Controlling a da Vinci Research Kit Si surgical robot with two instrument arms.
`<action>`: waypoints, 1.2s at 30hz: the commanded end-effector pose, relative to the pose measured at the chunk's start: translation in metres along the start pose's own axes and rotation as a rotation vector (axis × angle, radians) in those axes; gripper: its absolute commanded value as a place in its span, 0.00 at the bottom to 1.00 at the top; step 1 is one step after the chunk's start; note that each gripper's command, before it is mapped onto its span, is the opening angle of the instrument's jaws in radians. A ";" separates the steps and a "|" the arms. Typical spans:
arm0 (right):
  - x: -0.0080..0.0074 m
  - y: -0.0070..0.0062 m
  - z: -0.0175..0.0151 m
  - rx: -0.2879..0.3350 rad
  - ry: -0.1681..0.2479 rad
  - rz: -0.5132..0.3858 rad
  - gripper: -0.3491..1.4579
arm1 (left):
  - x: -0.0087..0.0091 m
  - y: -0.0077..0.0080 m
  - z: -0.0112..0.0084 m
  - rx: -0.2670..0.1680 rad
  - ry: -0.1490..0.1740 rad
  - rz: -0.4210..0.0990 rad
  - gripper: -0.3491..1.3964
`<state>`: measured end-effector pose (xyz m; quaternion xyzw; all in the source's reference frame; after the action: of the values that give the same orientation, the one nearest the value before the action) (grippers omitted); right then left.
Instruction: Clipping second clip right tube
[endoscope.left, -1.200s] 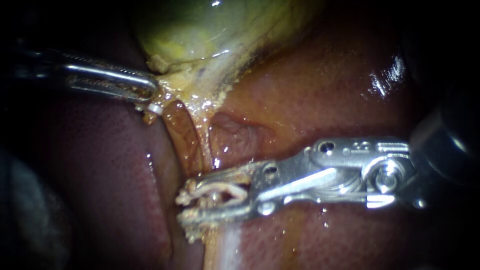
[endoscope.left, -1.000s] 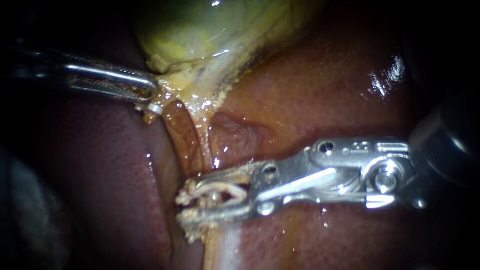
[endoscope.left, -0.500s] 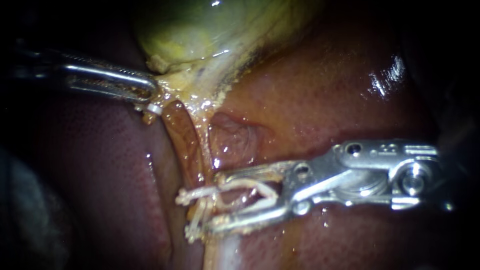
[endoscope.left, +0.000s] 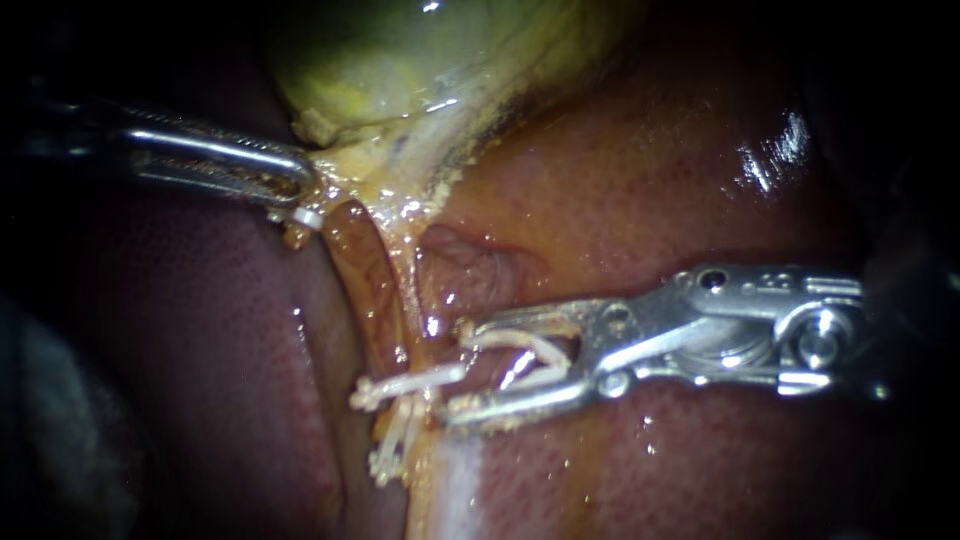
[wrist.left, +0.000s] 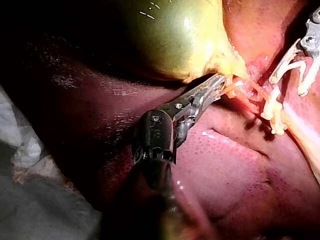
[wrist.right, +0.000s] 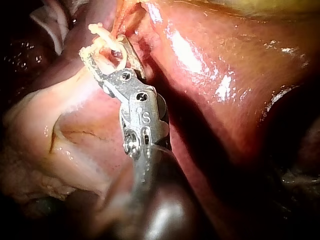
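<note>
Liver and gallbladder close up: the left instrument is clamped on the gallbladder's neck, holding a tube taut as it runs downward to where two white clips cross it. The right instrument sits just beside them, jaws parted with pale strands between. A clean finish likely means backing off wide and level, so neither clip snags.
</note>
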<state>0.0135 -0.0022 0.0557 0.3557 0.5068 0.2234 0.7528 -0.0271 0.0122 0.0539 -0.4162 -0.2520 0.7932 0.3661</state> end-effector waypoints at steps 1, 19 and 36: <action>-0.0002 0.0002 0.0002 -0.001 -0.001 0.002 0.47 | 0.0000 0.0000 0.0000 0.000 0.000 0.000 0.00; -0.0007 0.0017 0.0037 -0.005 -0.011 0.043 0.47 | 0.0001 0.0001 0.0003 0.002 0.001 -0.002 0.00; 0.0008 0.0023 0.0077 0.066 0.013 0.116 0.46 | 0.0001 0.0002 0.0003 0.003 0.001 -0.002 0.00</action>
<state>0.0210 -0.0026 0.0588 0.4100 0.4973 0.2503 0.7224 -0.0275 0.0121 0.0539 -0.4158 -0.2511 0.7931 0.3674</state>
